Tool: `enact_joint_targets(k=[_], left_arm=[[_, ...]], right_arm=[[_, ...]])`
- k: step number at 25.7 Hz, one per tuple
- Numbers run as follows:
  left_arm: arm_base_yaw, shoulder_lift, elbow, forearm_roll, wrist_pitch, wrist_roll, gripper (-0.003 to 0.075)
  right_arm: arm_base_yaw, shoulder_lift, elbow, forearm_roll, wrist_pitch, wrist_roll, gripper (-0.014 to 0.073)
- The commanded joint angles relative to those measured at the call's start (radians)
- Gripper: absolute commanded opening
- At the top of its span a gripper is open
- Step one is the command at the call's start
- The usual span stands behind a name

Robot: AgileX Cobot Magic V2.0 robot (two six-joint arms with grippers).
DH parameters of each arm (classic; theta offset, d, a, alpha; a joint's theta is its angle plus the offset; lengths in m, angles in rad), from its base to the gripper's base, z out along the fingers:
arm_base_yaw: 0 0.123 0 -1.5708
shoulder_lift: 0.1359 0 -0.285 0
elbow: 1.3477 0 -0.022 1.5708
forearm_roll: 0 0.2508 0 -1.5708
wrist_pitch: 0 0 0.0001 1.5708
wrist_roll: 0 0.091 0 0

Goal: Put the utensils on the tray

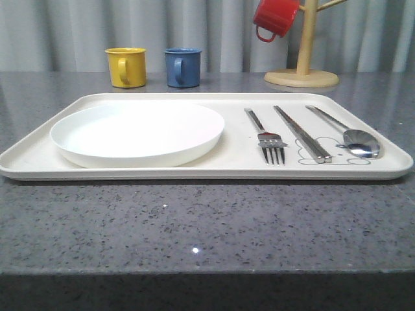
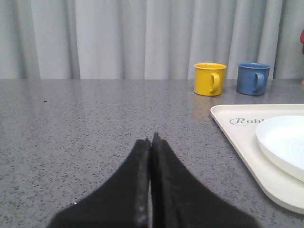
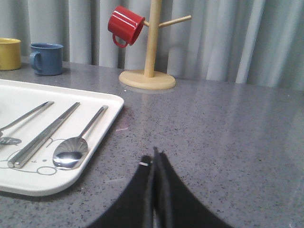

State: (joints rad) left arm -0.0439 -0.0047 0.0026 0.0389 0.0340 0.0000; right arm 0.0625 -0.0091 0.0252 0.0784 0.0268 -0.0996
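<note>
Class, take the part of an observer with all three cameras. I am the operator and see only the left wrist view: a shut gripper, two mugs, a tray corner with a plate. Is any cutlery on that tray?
Observer: Yes. A fork, chopsticks and a spoon lie side by side on the tray, right of the plate.
Operator: What is the right gripper doing?
Observer: The right gripper is shut, empty, over bare table beside the tray.
Operator: Anything beyond the blue mug?
Observer: A red mug hangs on a wooden mug stand.
</note>
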Motion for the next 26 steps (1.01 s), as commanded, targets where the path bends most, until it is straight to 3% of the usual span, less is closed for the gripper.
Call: enact_joint_targets(k=[1,26], left_arm=[[-0.001,-0.022,0.002,-0.008,-0.083,0.000,-0.0018],[-0.001,-0.022,0.002,-0.008,-0.083,0.000,-0.0018]], right_arm=[[-0.009,-0.020,-0.010,-0.010,-0.087,0.022,-0.0069],[-0.065,-0.021,-0.010,-0.040,-0.073,0.147,-0.0069]])
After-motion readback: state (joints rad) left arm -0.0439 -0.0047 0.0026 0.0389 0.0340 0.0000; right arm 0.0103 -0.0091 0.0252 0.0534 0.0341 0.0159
